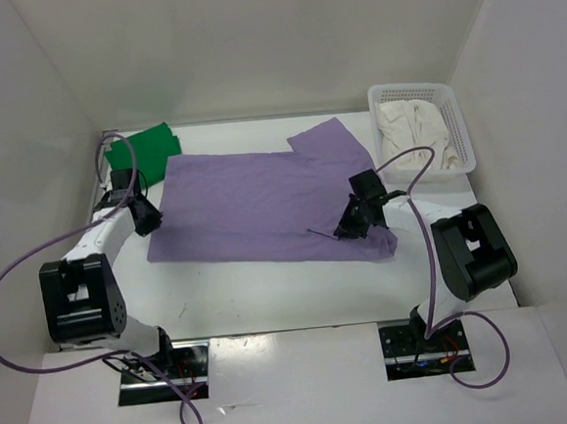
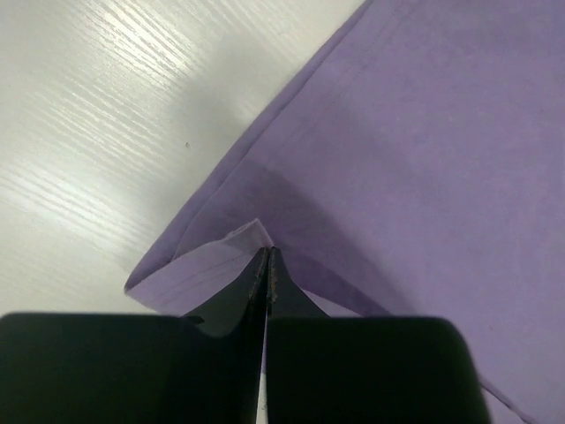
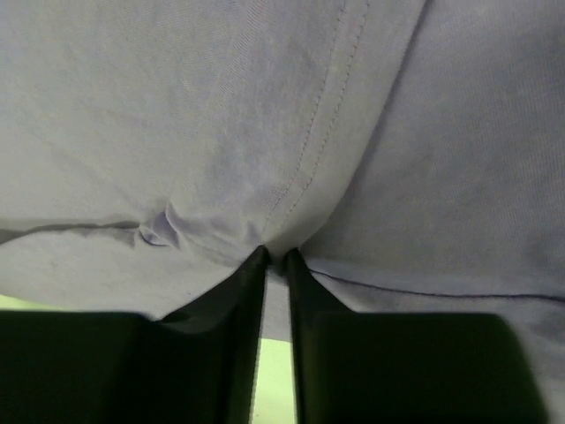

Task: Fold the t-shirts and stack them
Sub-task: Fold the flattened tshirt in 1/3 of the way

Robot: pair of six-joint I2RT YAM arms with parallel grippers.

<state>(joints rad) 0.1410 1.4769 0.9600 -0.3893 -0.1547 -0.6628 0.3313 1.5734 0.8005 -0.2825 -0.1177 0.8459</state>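
I counted three shirts: one purple shirt (image 1: 263,199) spread flat across the middle of the table (image 1: 270,292), one green shirt (image 1: 146,149) folded at the far left corner, and one cream shirt (image 1: 415,133) bunched inside the single basket (image 1: 468,153) at far right. Only the right gripper was down on the purple cloth. The left gripper (image 2: 267,258) had its jaws pressed together on the left hem, lifting a small fold. The right gripper (image 3: 274,258) pinched a pucker near the right front corner, though I could barely judge how much cloth it held
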